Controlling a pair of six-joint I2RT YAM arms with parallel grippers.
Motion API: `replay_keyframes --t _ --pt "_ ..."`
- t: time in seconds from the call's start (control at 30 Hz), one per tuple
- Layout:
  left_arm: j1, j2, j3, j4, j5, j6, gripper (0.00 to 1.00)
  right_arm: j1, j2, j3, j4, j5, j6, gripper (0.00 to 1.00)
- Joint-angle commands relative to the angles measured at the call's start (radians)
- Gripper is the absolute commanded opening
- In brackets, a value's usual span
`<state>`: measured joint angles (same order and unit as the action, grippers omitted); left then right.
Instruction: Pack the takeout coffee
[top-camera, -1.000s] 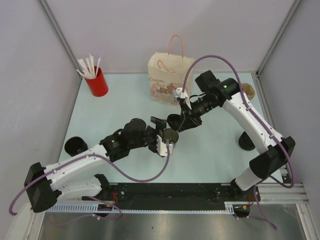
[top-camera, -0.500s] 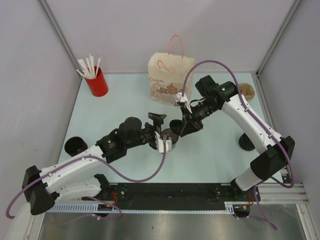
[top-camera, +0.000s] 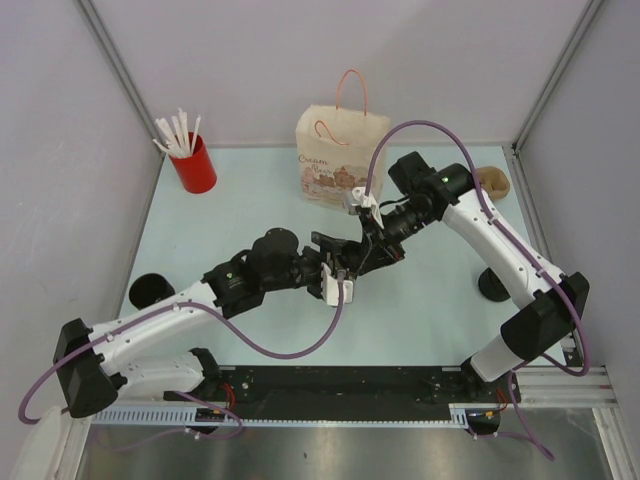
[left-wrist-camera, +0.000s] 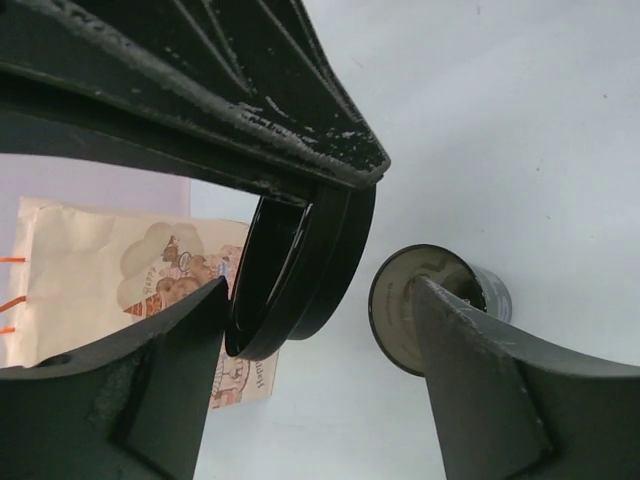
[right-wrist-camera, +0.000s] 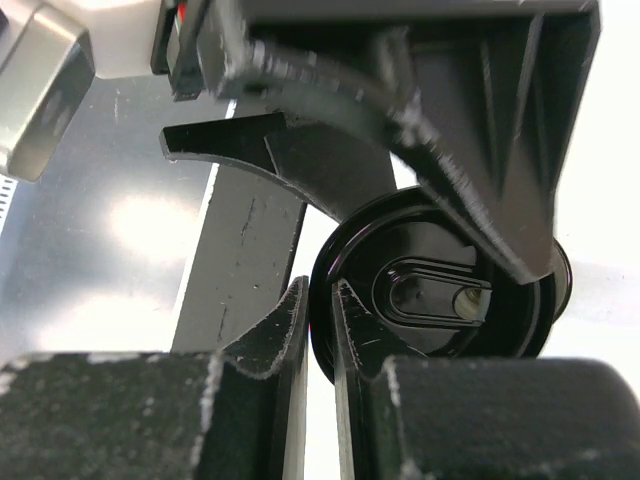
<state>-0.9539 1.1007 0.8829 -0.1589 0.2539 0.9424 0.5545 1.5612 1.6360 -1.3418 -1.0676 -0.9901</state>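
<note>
Ok so your left fingers (left-wrist-camera: 470, 360) are spread apart either side of the flat black round plastic lid (left-wrist-camera: 290, 262) and not gripping it yet, so I'd read this as a handover. Bring them in evenly so both sides land on the lid together, otherwise it'll probably twist out. The small dark smoky-grey round takeout cup (left-wrist-camera: 405, 300) sits uncapped on the pale bench (top-camera: 240, 210) right by the action. One left finger partly hides it in the wrist view, so I can't tell if they touch. Go gentle so you don't knock it. The printed paper bag (top-camera: 335, 165) stands further back, well apart from the cup. Your right fingers (right-wrist-camera: 285, 330) are clamped on the lid's rim with only a thin edge bite, so don't release until the left grip looks solid.
</note>
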Motion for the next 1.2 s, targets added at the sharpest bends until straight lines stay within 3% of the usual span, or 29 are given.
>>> replay_keyframes --t 0.0,0.13,0.2,0.5,0.63,0.73,0.77,0.87,1.0,1.17 --pt "-0.016 0.011 0.057 -0.017 0.051 -0.013 0.76 0.002 -0.023 -0.004 -0.174 -0.032 -0.025 0.08" --pt "-0.016 0.008 0.056 -0.025 0.061 -0.017 0.65 -0.005 -0.029 -0.016 -0.174 -0.029 -0.032 0.08" --pt "-0.016 0.002 0.054 -0.025 0.062 -0.021 0.54 -0.008 -0.026 -0.015 -0.175 -0.029 -0.032 0.08" --pt "-0.017 0.002 0.048 -0.024 0.07 -0.039 0.38 -0.016 -0.01 -0.01 -0.172 -0.028 -0.028 0.09" --pt "-0.017 0.008 0.05 -0.025 0.068 -0.048 0.26 -0.018 -0.004 -0.013 -0.158 -0.017 -0.016 0.1" --pt "-0.019 0.014 0.057 -0.031 0.073 -0.059 0.13 -0.024 -0.003 -0.01 -0.137 0.014 0.014 0.28" --pt "-0.019 0.013 0.056 -0.03 0.071 -0.066 0.08 -0.03 -0.003 -0.007 -0.108 0.029 0.03 0.4" --pt "-0.019 0.013 0.057 -0.03 0.064 -0.086 0.05 -0.059 -0.015 0.013 -0.041 0.096 0.103 0.55" --pt "-0.016 0.014 0.053 -0.025 0.045 -0.134 0.06 -0.131 -0.091 -0.011 0.084 0.188 0.177 0.63" --pt "0.053 0.033 0.085 -0.053 0.094 -0.267 0.09 -0.111 -0.312 -0.172 0.355 0.475 0.271 0.65"
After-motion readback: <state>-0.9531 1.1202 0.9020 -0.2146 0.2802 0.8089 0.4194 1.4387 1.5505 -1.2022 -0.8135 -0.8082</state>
